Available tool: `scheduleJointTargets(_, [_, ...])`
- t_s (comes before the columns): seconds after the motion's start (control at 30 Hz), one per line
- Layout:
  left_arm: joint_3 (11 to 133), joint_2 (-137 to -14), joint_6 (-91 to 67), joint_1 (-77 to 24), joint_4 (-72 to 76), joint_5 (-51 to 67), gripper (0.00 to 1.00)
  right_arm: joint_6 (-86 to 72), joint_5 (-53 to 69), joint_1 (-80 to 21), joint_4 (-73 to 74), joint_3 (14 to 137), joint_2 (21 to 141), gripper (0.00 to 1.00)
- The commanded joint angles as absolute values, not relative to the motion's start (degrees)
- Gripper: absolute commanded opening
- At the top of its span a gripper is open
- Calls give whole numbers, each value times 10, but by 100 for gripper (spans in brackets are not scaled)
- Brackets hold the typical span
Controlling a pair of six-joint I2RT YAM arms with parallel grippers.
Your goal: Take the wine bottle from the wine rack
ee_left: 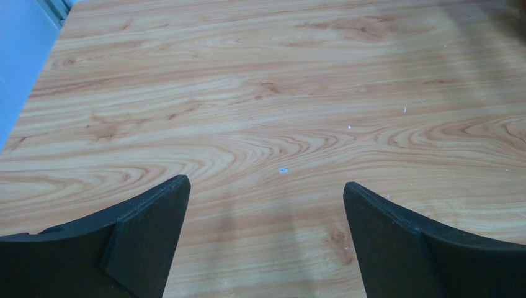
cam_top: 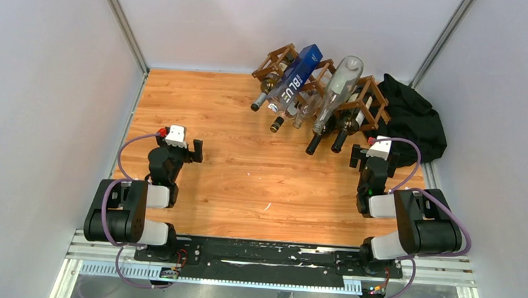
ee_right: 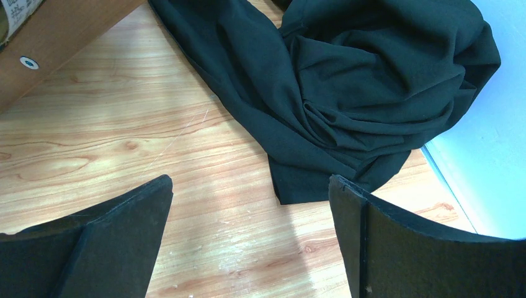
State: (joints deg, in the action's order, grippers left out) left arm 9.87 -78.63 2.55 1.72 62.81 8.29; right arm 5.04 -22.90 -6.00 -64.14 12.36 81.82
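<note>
Nearest me, the black left claw (ee_left: pixel 267 205) and right claw (ee_right: pixel 251 198) are hovering over the pale wood-grain counter (cam_top: pixel 232 175), fingers spread wide, gripping nothing, likely poised to reach. Past the right one, one crumpled black cloth heap (ee_right: pixel 372 81) is lying. Farthest back, one brown wooden lattice wine rack (cam_top: pixel 377 107) is cradling the wine bottles (cam_top: pixel 338 91), necks pointing armward: two on top, those beneath overlapping too much to count.

Lab cell — white panels (cam_top: pixel 47 76) (aluminium-framed)
</note>
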Motion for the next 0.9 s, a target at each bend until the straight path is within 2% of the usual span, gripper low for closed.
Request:
scheduleJointTargets(0.0, [106, -790, 27, 14, 635, 73, 100, 55, -229, -61, -641, 117, 823, 100])
scheduleJointTargets(0.5, [105, -775, 25, 15, 631, 75, 100, 56, -235, -61, -652, 112, 818, 100])
scheduleJointTargets(0.63, [148, -630, 28, 16, 447, 49, 100, 60, -250, -67, -601, 117, 765, 100])
scheduleJointTargets(0.8, [321, -629, 68, 46, 59, 58, 100, -39, -283, -71, -242, 229, 623, 100])
scheduleJointTargets(0.87, [369, -615, 90, 46, -45, 76, 100, -94, -302, -71, -156, 253, 591, 100])
